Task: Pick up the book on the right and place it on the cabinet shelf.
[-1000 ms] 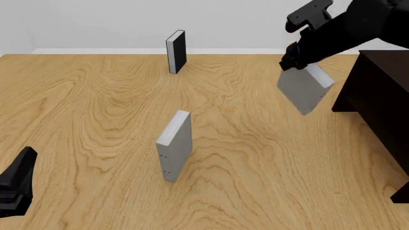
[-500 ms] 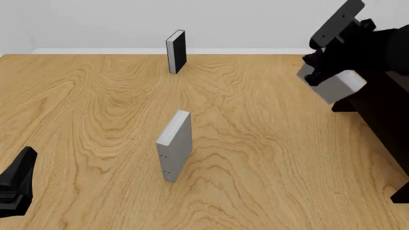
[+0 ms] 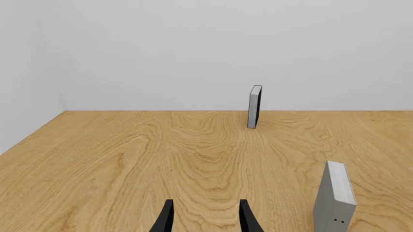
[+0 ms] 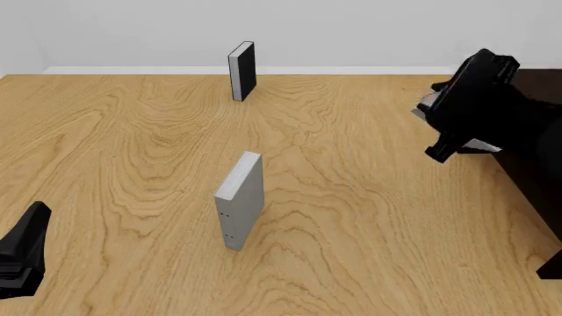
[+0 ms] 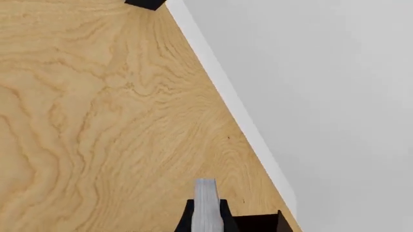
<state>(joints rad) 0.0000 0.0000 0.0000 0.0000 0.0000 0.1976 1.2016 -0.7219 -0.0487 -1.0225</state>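
Right gripper (image 5: 206, 218) clamped on the book (image 5: 206, 205), carried in the air at the table's right edge right beside the cabinet (image 4: 536, 131). Book's long axis running out along the fingers, roughly level, toward the dark cabinet. Shelf itself not visible. Left gripper (image 3: 205, 217) parked, jaws apart

No readable text, label, brand, number or sign is showing anywhere in these views. The only marks are a few tiny dark dots sitting low on the narrow face of the grey book (image 4: 239, 201) standing near the middle of the table (image 4: 123, 164), and they are spelling nothing. The black-covered book (image 4: 241, 70) by the table's far edge is showing plain, unlettered surfaces.
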